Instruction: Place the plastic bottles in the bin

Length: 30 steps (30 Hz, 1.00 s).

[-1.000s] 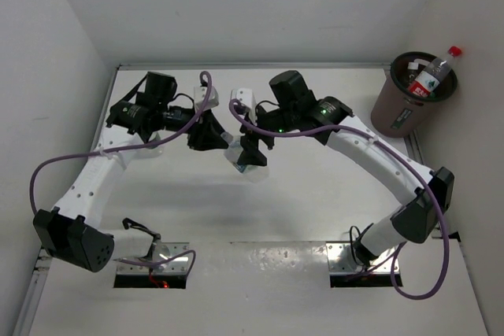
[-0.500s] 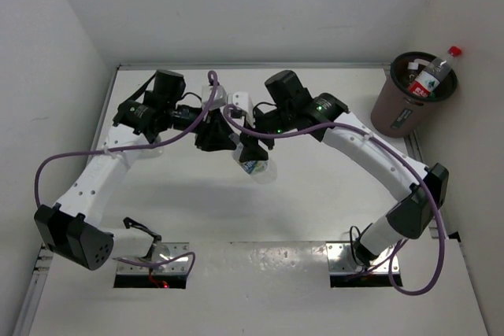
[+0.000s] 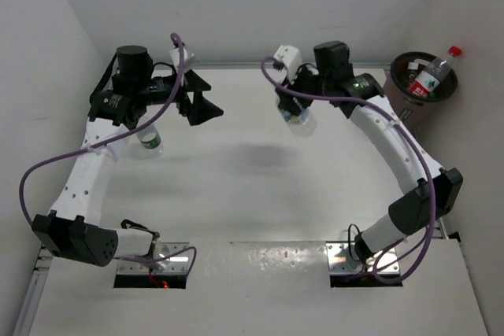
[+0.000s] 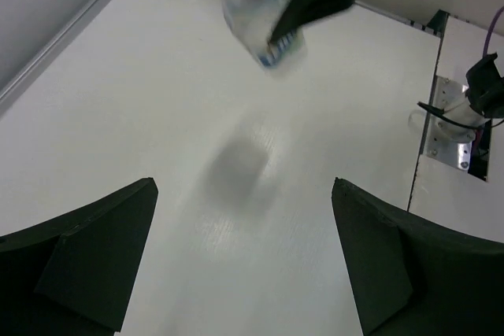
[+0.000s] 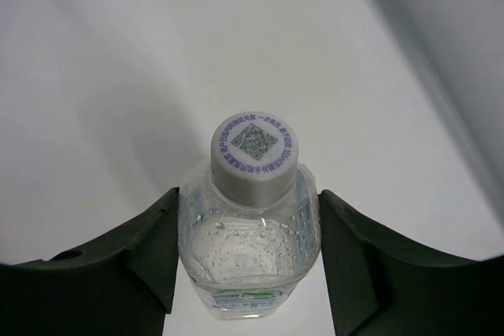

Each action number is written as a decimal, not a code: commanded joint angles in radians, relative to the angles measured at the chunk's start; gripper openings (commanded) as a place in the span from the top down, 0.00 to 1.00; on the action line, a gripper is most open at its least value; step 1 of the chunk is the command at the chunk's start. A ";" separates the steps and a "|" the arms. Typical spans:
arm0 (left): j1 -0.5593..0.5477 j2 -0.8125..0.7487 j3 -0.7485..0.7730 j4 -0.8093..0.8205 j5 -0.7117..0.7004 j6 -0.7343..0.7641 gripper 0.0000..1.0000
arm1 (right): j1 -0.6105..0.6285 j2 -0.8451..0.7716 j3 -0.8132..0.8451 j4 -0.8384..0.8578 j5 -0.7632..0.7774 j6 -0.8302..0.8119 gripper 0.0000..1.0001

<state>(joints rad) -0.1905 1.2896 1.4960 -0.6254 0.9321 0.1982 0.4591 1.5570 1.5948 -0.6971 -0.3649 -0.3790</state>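
Note:
My right gripper (image 3: 293,112) is shut on a clear plastic bottle (image 3: 300,122) and holds it above the table at the back, left of the bin (image 3: 398,112). In the right wrist view the bottle (image 5: 250,234) shows a white cap with a printed code, with both fingers pressed against its sides. The brown bin stands at the back right; a red-capped bottle (image 3: 434,73) sticks out of it. My left gripper (image 3: 201,106) is open with nothing in it (image 4: 242,186). Another clear bottle with a greenish label (image 3: 150,141) lies on the table under the left arm.
White walls close in the table at the left, back and right. The arms' base plates (image 3: 154,264) sit at the near edge. In the left wrist view the held bottle (image 4: 260,17) hangs ahead, over its shadow on the table.
The left gripper opened, let go of the bottle and swung back to the left. The right gripper shut on that bottle and carried it up and right toward the bin.

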 commanded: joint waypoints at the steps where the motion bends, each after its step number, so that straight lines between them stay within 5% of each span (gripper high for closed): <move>1: 0.033 0.022 -0.025 0.075 0.074 -0.071 0.00 | -0.062 -0.040 0.096 0.220 0.333 -0.041 1.00; 6: 0.057 0.031 -0.082 0.164 0.128 -0.152 0.00 | -0.157 -0.012 0.082 0.598 0.654 -0.072 1.00; 13: 0.057 0.088 -0.082 0.216 0.157 -0.204 0.00 | -0.235 0.144 0.184 1.045 0.859 -0.257 1.00; 22: 0.075 0.161 -0.059 0.214 0.198 -0.286 0.00 | -0.322 0.273 0.290 1.203 1.080 -0.206 1.00; 30: 0.075 0.264 0.001 0.196 0.198 -0.330 0.00 | -0.411 0.272 0.294 1.112 1.181 -0.012 1.00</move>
<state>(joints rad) -0.1238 1.5467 1.4422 -0.4408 1.1030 -0.0975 0.0734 1.8584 1.8374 0.4095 0.7364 -0.4953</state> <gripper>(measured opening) 0.997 0.613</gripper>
